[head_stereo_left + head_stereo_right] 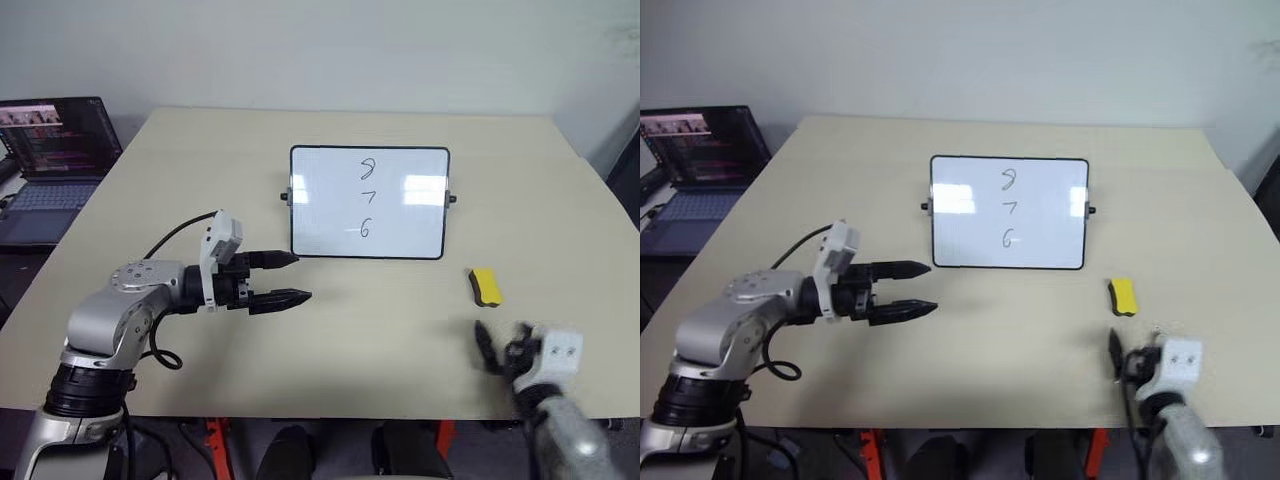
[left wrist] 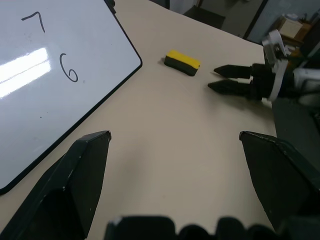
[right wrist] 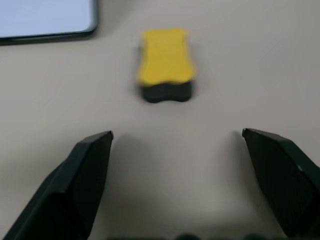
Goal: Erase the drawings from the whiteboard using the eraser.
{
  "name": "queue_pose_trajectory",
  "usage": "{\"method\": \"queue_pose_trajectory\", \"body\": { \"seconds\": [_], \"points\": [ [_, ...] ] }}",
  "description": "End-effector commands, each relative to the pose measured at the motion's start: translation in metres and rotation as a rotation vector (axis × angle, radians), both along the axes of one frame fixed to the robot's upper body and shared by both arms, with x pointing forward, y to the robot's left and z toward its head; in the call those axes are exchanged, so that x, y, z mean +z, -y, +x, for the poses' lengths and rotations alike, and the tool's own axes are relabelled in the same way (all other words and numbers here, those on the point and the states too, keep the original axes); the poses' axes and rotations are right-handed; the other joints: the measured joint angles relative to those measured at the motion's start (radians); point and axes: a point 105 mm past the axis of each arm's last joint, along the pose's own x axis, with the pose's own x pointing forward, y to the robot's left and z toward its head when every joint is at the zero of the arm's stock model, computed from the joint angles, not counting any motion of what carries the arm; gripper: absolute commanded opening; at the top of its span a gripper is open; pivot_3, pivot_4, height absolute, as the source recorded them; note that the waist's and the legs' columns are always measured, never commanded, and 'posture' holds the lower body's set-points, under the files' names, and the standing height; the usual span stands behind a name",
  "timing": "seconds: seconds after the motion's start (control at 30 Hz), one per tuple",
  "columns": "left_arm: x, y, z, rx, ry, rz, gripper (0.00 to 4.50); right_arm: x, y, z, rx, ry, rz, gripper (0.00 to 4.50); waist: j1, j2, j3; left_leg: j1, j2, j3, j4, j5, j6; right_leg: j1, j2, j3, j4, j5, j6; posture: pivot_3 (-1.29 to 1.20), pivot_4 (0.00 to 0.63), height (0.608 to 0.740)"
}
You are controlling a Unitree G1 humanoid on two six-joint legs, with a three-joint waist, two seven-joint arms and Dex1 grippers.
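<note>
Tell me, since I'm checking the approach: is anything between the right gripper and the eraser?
Nothing visible. The right gripper is open and faces the eraser across bare table; the whiteboard lies off to the side.

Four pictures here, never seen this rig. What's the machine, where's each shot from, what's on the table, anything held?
It is a humanoid robot with two arms, each ending in a two-fingered black hand. Two pictures come from cameras on its head, looking down over the table; the other two come from cameras on each wrist, looking along that hand's fingers. On the table lie a small whiteboard with three handwritten digits and a yellow eraser to its right. A laptop sits off to the left. The left hand hovers near the board, open. The right hand points at the eraser, open. Nothing is held.
</note>
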Motion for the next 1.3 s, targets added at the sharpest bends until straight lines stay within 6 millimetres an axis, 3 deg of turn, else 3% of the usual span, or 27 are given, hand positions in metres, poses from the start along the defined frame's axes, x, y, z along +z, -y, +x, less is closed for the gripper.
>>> {"method": "queue_pose_trajectory", "body": {
  "seconds": [0.03, 0.13, 0.23, 0.43, 1.3],
  "points": [
    [0.008, 0.008, -0.001, -0.024, 0.042, -0.010, 4.50, 0.054, -0.003, 0.005, 0.024, 0.049, -0.022, 4.48, -0.003, 0.001, 0.001, 0.000, -0.001, 0.001, -0.001, 0.001, 0.002, 0.000, 0.000, 0.001, 0.000, 0.001, 0.001, 0.00, 0.150, 0.740],
    [0.008, 0.011, -0.001, -0.031, 0.043, -0.017, 4.50, 0.056, -0.003, 0.004, 0.008, 0.023, -0.011, 4.48, 0.005, -0.012, -0.007, 0.000, 0.006, -0.011, -0.005, 0.001, 0.002, 0.001, 0.007, -0.013, 0.001, -0.004, -0.008, 0.00, 0.150, 0.740],
    [0.008, 0.011, -0.002, -0.030, 0.042, -0.018, 4.50, 0.061, -0.002, 0.004, -0.006, 0.020, -0.009, 4.48, 0.006, 0.000, 0.000, -0.004, 0.005, -0.015, -0.006, 0.001, 0.001, -0.001, 0.006, -0.015, 0.002, -0.007, -0.011, 0.00, 0.150, 0.740],
    [0.005, 0.010, -0.002, -0.024, 0.038, -0.020, 4.50, 0.067, -0.002, 0.005, 0.002, 0.021, -0.006, 4.48, -0.005, 0.000, 0.000, -0.003, 0.002, -0.011, -0.005, 0.000, 0.000, -0.001, 0.002, -0.010, 0.001, -0.006, -0.007, 0.00, 0.150, 0.740],
    [0.010, 0.010, 0.003, -0.016, 0.118, 0.000, 4.50, 0.052, -0.013, 0.004, 0.039, -0.046, 0.027, 4.48, -0.008, 0.000, 0.000, -0.001, 0.002, -0.011, -0.005, 0.000, 0.000, 0.000, 0.003, -0.010, 0.001, -0.006, -0.006, 0.00, 0.150, 0.740]
  ]
}}
